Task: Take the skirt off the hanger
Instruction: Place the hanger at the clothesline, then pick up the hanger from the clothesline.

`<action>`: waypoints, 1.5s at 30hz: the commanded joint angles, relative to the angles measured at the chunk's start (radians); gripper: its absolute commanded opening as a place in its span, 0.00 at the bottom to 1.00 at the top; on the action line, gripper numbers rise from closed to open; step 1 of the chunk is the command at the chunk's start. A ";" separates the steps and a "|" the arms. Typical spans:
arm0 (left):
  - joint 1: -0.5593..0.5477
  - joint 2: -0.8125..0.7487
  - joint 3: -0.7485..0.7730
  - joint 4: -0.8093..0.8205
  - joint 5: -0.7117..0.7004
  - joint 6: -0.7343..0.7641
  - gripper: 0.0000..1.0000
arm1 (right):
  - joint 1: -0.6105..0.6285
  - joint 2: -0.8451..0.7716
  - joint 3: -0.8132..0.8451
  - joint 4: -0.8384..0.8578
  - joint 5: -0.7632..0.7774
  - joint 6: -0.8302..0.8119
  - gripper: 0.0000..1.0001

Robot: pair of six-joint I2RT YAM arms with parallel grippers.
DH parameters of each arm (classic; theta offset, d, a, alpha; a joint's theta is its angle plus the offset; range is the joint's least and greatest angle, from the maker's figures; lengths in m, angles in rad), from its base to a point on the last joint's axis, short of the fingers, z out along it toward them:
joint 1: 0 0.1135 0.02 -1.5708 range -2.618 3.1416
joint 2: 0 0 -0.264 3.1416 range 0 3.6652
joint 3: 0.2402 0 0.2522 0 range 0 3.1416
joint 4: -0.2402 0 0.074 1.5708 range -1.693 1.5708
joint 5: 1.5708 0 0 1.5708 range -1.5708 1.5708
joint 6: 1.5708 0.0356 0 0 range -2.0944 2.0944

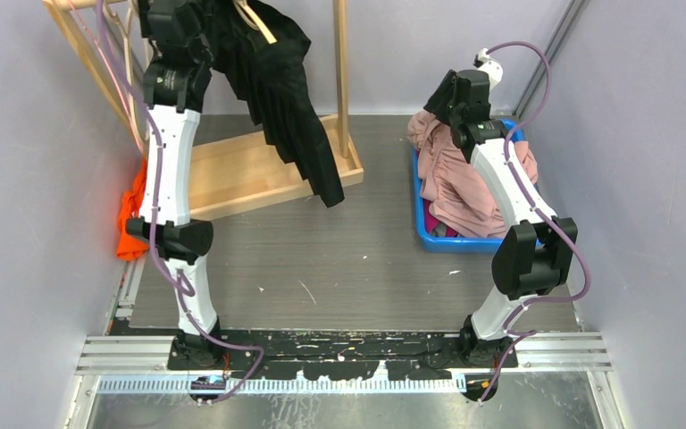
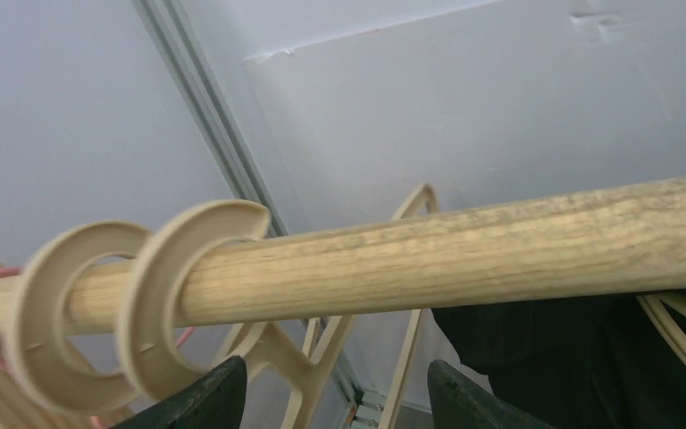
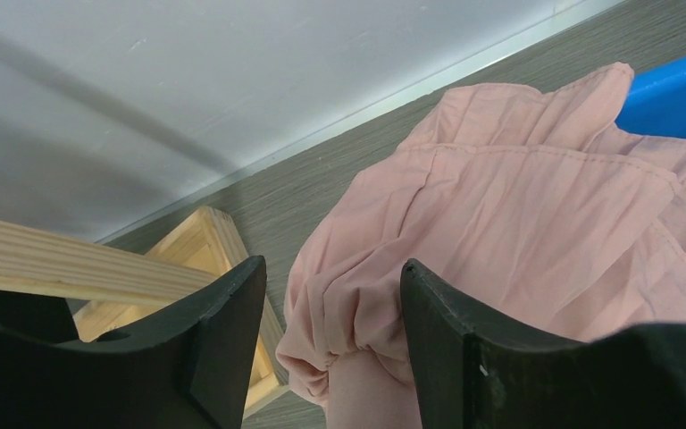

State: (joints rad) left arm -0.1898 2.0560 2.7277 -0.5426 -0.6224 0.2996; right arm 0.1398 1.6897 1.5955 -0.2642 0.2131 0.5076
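A black skirt [image 1: 286, 107] hangs from a beige hanger [image 1: 257, 21] on the wooden rack's rod [image 2: 464, 250]. My left gripper [image 2: 332, 402] is open and empty, raised just under the rod. Several empty beige hanger hooks [image 2: 156, 304] ring the rod to its left, and the black skirt [image 2: 572, 357] with its hanger's arm [image 2: 679, 331] is to its right. My right gripper [image 3: 332, 313] is open, hovering over a pink garment [image 3: 518, 223] heaped in the blue bin [image 3: 679, 80]; the fabric lies below the gap between its fingers.
The rack's wooden base [image 1: 250, 170] sits at the back left, with an upright post [image 1: 342, 71] beside the skirt. An orange cloth [image 1: 129, 214] lies by the left wall. The blue bin [image 1: 464, 243] stands at the right. Walls close in on both sides.
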 commanded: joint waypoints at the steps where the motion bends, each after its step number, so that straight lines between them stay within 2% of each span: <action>1: 0.002 -0.123 -0.058 0.014 -0.038 -0.002 0.74 | -0.003 -0.002 0.025 0.033 -0.024 0.014 0.62; 8: -0.019 -0.197 -0.153 -0.053 -0.051 -0.025 0.80 | -0.004 -0.009 -0.004 0.051 -0.041 0.025 0.62; 14: -0.086 -0.272 -0.233 -0.176 -0.054 -0.049 0.87 | -0.004 -0.006 -0.017 0.070 -0.047 0.038 0.62; 15: -0.096 -0.289 -0.243 -0.215 -0.047 -0.067 0.87 | -0.003 -0.004 -0.019 0.073 -0.048 0.041 0.62; 17: -0.110 -0.328 -0.260 -0.294 -0.004 -0.129 0.97 | -0.004 -0.001 -0.022 0.079 -0.053 0.043 0.62; 20: -0.124 -0.405 -0.333 -0.370 0.089 -0.224 0.99 | -0.003 0.010 -0.013 0.079 -0.056 0.039 0.62; 24: -0.128 -0.508 -0.449 -0.377 0.188 -0.333 0.99 | -0.003 0.025 0.007 0.070 -0.080 0.023 0.61; 32: -0.142 -0.542 -0.450 -0.376 0.312 -0.454 0.99 | -0.004 0.019 0.015 0.059 -0.093 0.016 0.61; 37: -0.144 -0.538 -0.473 -0.296 0.405 -0.545 0.99 | -0.004 0.018 0.035 0.027 -0.099 -0.016 0.63; 45: -0.203 -0.448 -0.434 -0.171 0.433 -0.619 0.99 | -0.004 -0.064 0.043 -0.024 -0.060 -0.106 0.65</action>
State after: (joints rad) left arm -0.3527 1.5635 2.2517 -0.8436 -0.2302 -0.2626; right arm 0.1398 1.7264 1.6115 -0.2909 0.1188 0.4580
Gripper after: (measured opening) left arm 0.994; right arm 0.651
